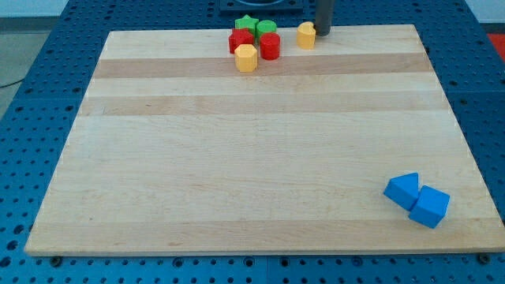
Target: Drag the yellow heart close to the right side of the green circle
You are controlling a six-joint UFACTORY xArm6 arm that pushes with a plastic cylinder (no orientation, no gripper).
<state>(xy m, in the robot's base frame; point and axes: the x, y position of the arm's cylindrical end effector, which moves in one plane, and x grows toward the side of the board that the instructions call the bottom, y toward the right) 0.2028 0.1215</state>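
The yellow heart lies near the board's top edge, right of centre. The green circle sits to its left in a cluster, a clear gap between them. My rod comes down from the view's top and my tip rests just right of the yellow heart, touching or nearly touching it. The cluster also holds a green star, a red block, a red cylinder and a yellow hexagon.
The wooden board lies on a blue pegboard table. Two blue blocks lie touching each other near the board's lower right corner.
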